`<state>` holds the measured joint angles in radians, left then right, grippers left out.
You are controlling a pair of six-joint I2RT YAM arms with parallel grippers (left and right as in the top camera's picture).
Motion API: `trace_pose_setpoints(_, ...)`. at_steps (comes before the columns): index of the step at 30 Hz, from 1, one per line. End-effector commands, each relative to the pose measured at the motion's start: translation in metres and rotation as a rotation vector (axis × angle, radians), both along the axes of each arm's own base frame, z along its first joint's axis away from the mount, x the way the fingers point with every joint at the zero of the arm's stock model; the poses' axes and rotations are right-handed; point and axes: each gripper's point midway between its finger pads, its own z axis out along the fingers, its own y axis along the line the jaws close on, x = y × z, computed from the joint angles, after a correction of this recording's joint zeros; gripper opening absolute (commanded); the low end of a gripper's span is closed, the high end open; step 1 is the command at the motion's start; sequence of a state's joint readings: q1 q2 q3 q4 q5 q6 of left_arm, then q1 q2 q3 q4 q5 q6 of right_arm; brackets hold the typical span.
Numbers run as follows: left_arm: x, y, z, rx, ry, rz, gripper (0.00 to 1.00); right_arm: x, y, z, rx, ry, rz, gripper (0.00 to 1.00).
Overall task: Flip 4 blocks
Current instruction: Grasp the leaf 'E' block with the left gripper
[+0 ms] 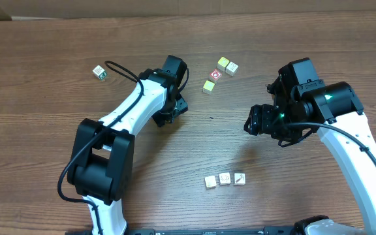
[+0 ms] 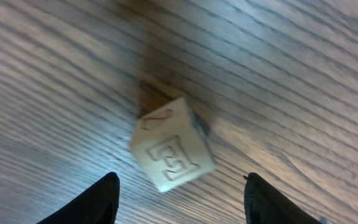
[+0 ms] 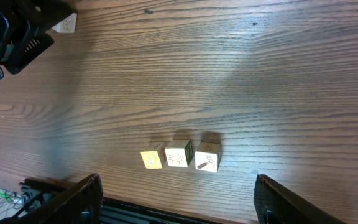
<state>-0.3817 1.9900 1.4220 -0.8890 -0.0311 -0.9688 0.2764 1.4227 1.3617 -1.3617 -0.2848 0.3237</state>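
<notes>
My left gripper (image 2: 180, 176) is part open and empty, the tipped block (image 2: 173, 152) just ahead between its fingers (image 2: 98, 202); the right gripper (image 3: 178, 183), open wider, hangs well apart from it.

A red-faced cube (image 1: 215, 76) is sitting on the wooden table (image 1: 44, 143); a green-and-white cube (image 1: 98, 72) is lying well apart from it.

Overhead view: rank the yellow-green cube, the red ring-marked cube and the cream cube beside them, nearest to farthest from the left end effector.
From the left end effector:
1. Yellow-green wooden cube, cluster's lower left.
2. Red-faced wooden cube with white ring, just beyond.
3. Cream wooden cube, cluster's upper right.
</notes>
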Motion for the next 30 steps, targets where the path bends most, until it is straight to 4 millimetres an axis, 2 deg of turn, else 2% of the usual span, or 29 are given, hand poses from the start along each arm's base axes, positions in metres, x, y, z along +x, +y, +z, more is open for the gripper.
trace_pose_setpoints(1,0.008,0.011,-0.002,0.014,-0.004,0.096,0.56,0.003,0.003,0.009,0.016,-0.037,0.022,0.79)
trace_pose_setpoints(4,0.008,0.015,-0.009,0.014,0.014,0.122,0.54,0.003,0.003,0.009,0.016,-0.038,0.022,0.79)
trace_pose_setpoints(8,0.010,0.016,-0.014,0.002,0.019,0.132,0.42,0.003,0.003,0.009,0.015,-0.038,0.022,0.79)
trace_pose_setpoints(11,0.013,0.016,-0.014,-0.004,0.012,0.134,0.38,0.003,0.003,0.009,0.015,-0.038,0.022,0.79)
trace_pose_setpoints(13,0.013,0.016,-0.013,-0.004,0.009,0.134,0.32,0.003,0.003,0.009,0.015,-0.038,0.022,0.79)
trace_pose_setpoints(16,0.013,0.016,-0.013,-0.004,0.010,0.130,0.13,0.003,0.003,0.009,0.015,-0.038,0.022,0.79)
trace_pose_setpoints(17,0.014,0.016,-0.013,-0.004,0.009,0.124,0.10,0.003,0.003,0.009,0.015,-0.038,0.022,0.79)
trace_pose_setpoints(22,0.014,0.015,-0.013,0.001,0.004,0.058,0.04,0.003,0.003,0.009,0.015,-0.038,0.022,0.79)
trace_pose_setpoints(25,0.014,0.012,-0.010,-0.008,0.001,-0.023,0.04,0.003,0.003,0.009,0.015,-0.038,0.022,0.79)
trace_pose_setpoints(30,0.008,-0.001,0.011,-0.068,-0.015,-0.221,0.04,0.003,0.003,0.009,0.015,-0.038,0.022,0.79)
